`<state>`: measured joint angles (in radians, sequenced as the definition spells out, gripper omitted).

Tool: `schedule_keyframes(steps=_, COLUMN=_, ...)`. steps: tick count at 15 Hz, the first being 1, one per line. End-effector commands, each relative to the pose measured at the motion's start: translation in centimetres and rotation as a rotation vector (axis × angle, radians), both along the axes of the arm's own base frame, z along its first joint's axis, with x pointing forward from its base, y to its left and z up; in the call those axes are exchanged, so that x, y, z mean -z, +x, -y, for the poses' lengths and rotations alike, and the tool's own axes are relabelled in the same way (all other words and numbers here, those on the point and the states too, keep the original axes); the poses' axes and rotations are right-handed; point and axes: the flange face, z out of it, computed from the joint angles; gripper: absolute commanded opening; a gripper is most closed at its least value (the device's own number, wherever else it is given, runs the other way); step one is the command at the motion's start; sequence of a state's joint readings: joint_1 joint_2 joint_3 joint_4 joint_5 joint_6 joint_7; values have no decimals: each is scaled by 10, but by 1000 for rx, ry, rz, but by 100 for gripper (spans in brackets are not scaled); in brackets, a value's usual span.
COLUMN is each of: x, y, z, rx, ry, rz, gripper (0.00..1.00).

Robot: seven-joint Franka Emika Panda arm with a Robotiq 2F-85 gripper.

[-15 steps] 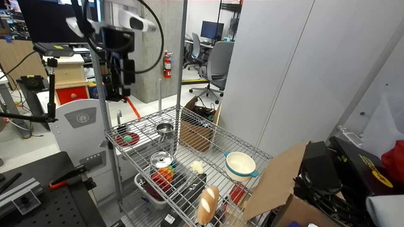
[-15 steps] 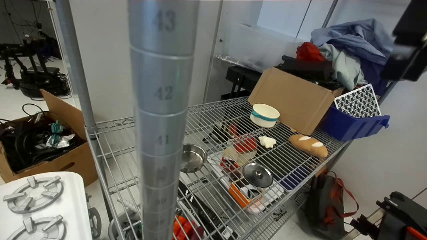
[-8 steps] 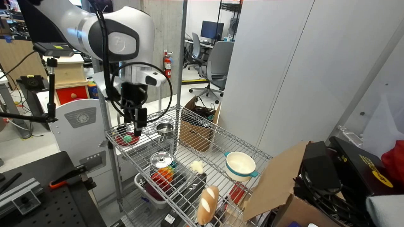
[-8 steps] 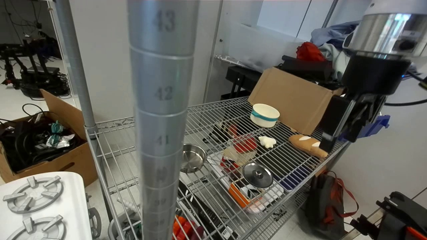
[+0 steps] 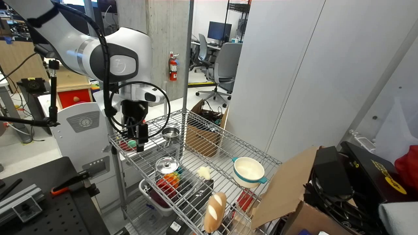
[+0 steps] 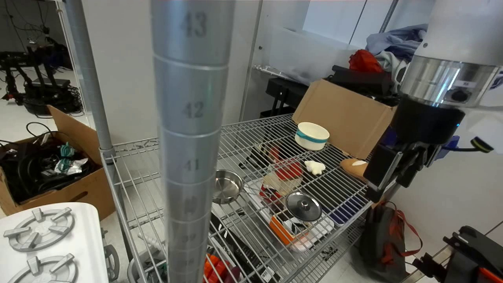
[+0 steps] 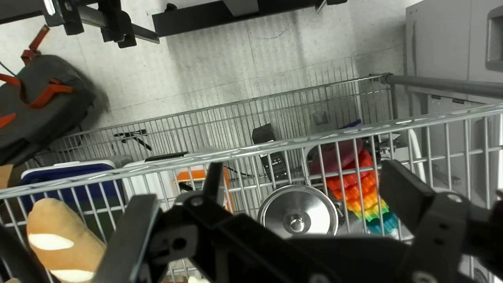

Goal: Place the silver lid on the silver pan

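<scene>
Grey metal post, ringed and numbered, stands close in an exterior view: its numerals 43, 42 and 41 are legible, those lower down blurred. The post masks the left part of the silver pan, which rests on the wire shelf. Well apart from the pan, on the same shelf, lies the silver lid, knob upward. The gripper hangs near the shelf's edge with its jaws spread wide; in the wrist view the lid shows between them, part of its rim covered by the gripper. A round logo marks the arm, while a tag on its shiny collar is too small to read with certainty. Beneath the shelf, a black box bears fine white print, likewise unreadable. Yellow markings on a black case are indistinct. Also on the shelf are a cream bowl, near a raised cardboard flap, a pale lump and a brown loaf, the last partly hidden by the gripper in an exterior view.
</scene>
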<state>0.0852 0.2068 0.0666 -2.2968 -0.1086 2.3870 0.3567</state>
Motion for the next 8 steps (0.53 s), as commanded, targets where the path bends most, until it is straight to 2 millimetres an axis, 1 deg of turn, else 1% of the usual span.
schedule_keyframes(steps=1, x=11, y=-7, z=4, rx=16, ry=-29, rz=33, gripper=100)
schedule_keyframes(steps=4, x=21, y=-6, z=8, rx=30, ry=-43, rz=66, gripper=100)
schedule_keyframes(steps=8, x=43, y=20, z=26, rx=40, ry=-48, rz=103, gripper=100)
